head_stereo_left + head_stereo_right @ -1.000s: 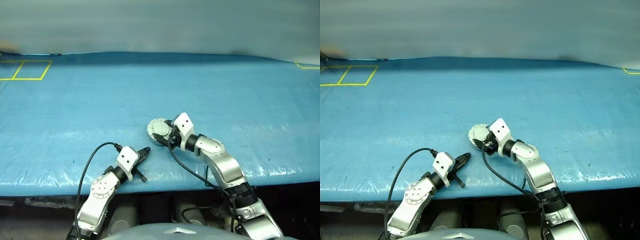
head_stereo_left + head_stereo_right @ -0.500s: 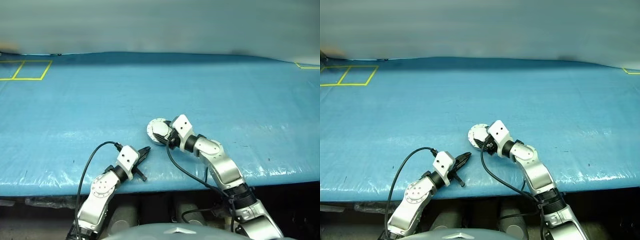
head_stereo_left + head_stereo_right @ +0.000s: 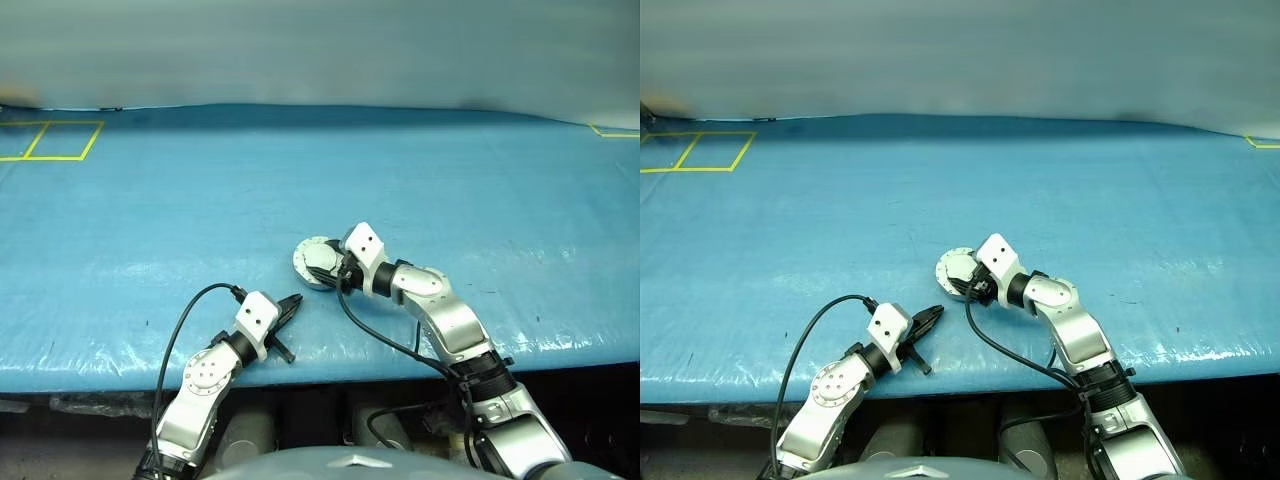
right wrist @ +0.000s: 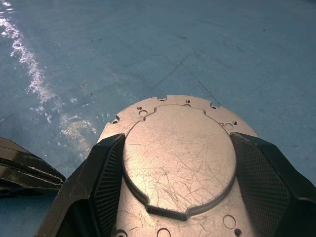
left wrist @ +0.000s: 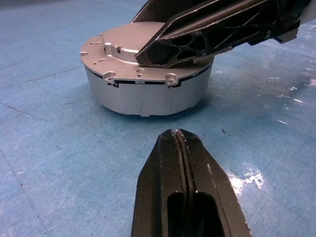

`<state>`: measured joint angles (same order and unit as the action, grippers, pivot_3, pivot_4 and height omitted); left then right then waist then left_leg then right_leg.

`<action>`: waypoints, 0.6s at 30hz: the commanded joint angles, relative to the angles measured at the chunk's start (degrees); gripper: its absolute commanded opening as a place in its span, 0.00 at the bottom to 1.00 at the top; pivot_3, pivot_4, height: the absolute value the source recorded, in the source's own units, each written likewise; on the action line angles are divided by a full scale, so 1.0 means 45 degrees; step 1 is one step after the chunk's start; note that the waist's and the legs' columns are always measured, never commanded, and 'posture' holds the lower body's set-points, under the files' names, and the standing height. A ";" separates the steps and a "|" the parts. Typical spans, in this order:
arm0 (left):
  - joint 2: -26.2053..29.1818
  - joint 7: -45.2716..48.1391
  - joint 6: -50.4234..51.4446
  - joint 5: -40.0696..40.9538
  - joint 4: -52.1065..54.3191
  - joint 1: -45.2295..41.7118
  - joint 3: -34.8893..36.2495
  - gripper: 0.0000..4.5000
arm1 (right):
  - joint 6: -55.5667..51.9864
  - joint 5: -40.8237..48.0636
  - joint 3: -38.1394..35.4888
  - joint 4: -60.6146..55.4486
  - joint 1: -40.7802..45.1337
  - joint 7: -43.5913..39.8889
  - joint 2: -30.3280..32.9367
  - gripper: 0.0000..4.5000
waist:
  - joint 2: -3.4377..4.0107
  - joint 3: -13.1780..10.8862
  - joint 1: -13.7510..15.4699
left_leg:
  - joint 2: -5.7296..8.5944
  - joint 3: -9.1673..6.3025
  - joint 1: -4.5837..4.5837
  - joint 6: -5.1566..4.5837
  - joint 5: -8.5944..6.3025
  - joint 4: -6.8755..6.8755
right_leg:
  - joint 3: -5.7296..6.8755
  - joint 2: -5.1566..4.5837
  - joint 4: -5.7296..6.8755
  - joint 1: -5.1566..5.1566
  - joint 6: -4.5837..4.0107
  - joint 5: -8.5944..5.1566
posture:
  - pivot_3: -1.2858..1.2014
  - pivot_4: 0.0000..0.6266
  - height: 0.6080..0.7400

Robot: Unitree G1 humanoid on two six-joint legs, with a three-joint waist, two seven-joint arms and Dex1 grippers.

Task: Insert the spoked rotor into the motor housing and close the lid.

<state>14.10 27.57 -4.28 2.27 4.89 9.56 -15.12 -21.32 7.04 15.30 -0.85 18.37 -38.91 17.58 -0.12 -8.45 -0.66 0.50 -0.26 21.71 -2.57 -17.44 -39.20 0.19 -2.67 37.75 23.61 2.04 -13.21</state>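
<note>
Lid [image 4: 180, 158] and motor housing [image 5: 148, 96] sit together as one short silver cylinder on the blue table cover [image 3: 450, 170], the lid's plain grey face up with its raised round centre showing, a thin dark seam running round where cap meets body. The stack stands near the table's front edge, roughly midway between my two arms. My right gripper [image 4: 173, 168] reaches in from the right with its two black fingers [image 4: 106, 173] spread wide over the top of the lid — one on each side of the raised centre, close against it; whether the pads press on the metal I cannot tell. In my left wrist view one of those fingers lies slanted across the lid's top face. My left gripper [image 3: 290, 302] rests low near the front edge, just short of the housing and apart from it, pointing toward its side wall, its fingers pressed flat together with nothing between them. Yellow tape lines [image 3: 50, 140] mark squares at the far left corner of the cover, well apart from the work.
</note>
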 commanded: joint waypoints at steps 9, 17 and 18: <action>-0.0007 0.0047 -0.0096 -0.0031 0.0180 -0.0006 -0.0082 0.00 | 0.0252 0.0698 -0.0448 -0.0137 0.0327 -0.0948 0.0000 0.67 | 0.0000 0.0000 0.0005 | 0.0000 0.0000 0.0001 -0.0001 -0.0001 0.0003 | -0.0001 -0.0006 -0.0001 0.0002 0.0000 0.0000 | 0.52 0.24 1.00; -0.0017 0.0023 -0.0069 -0.0040 0.0183 -0.0014 -0.0082 0.00 | 0.0916 0.0255 -0.0207 0.0154 0.0513 -0.1264 0.0331 0.67 | 0.0000 -0.0001 0.0009 | 0.0002 0.0000 0.0001 -0.0001 -0.0001 0.0003 | 0.0000 -0.0011 -0.0001 0.0003 0.0000 0.0000 | 0.52 0.24 1.00; -0.0020 0.0021 -0.0066 -0.0042 0.0183 -0.0016 -0.0087 0.00 | 0.0976 0.0223 -0.0199 0.0211 0.0540 -0.1305 0.0362 0.67 | 0.0000 -0.0001 0.0008 | 0.0002 0.0000 0.0001 -0.0001 -0.0001 0.0004 | 0.0000 -0.0011 -0.0001 0.0003 0.0000 0.0000 | 0.52 0.24 1.00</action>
<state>14.13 27.59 -4.28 2.29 4.89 9.58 -15.13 -18.83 7.96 14.57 1.25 19.47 -43.90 19.05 -0.12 -8.46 -0.62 0.50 -0.26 21.72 -2.57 -17.44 -39.18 0.19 -2.72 37.74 23.62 2.03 -13.21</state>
